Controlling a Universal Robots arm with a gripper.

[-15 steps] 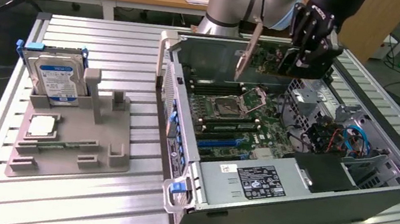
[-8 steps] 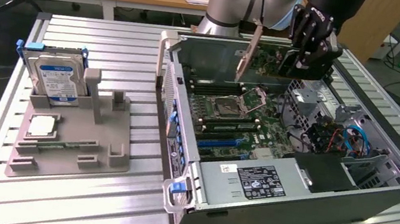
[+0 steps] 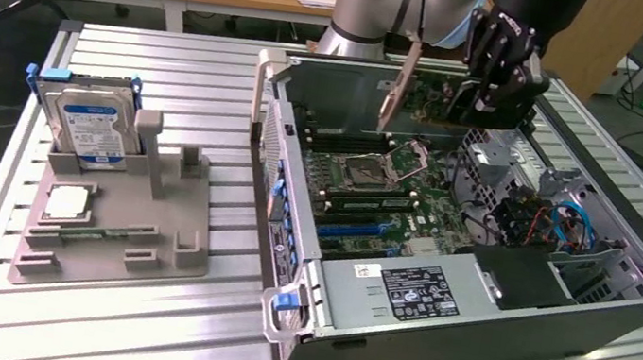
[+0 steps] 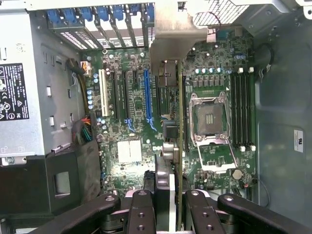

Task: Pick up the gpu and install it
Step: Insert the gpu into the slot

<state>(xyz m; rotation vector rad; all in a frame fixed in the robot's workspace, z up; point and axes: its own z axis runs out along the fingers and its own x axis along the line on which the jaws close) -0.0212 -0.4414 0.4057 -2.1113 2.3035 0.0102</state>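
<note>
My gripper (image 3: 471, 102) is shut on the gpu (image 3: 428, 83), a thin green card with a silver end bracket (image 3: 401, 82). It hangs on edge above the far part of the open computer case (image 3: 607, 318), clear of the motherboard (image 3: 391, 190). In the wrist view the gpu (image 4: 179, 122) shows edge-on between my fingers (image 4: 142, 212), with its bracket (image 4: 170, 44) pointing at the case's rear slot openings. The card hangs over the board between the blue expansion slot (image 4: 147, 97) and the CPU socket (image 4: 210, 117).
A grey fixture (image 3: 151, 212) at the exterior view's left holds a silver hard drive with a blue label (image 3: 92, 122), a CPU (image 3: 67, 201) and a memory stick (image 3: 100, 231). Inside the case are the power supply (image 3: 407, 293), coloured cables (image 3: 539, 222) and empty memory slots (image 4: 242, 109).
</note>
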